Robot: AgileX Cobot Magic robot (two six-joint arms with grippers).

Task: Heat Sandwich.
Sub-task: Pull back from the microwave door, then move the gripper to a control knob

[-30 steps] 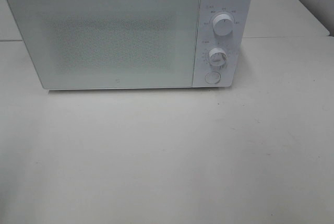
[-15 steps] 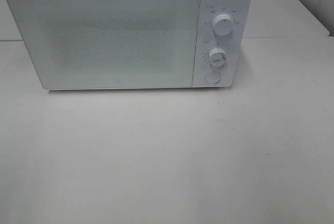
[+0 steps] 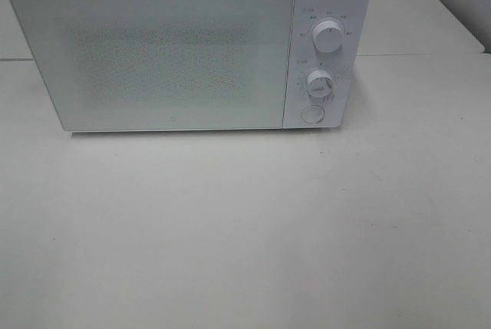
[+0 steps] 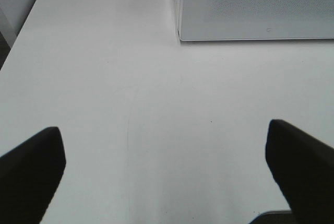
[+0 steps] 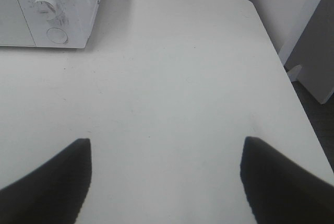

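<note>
No sandwich shows in any view, so we cannot tell its bearing; left gripper [image 4: 164,132] and right gripper [image 5: 167,144] hang spread and empty over the table [image 3: 245,229], facing the shut microwave [image 3: 169,53].

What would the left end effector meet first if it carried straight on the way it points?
Probably the table top, short of the microwave; the left end effector angles downward, though depth is unclear.
</note>
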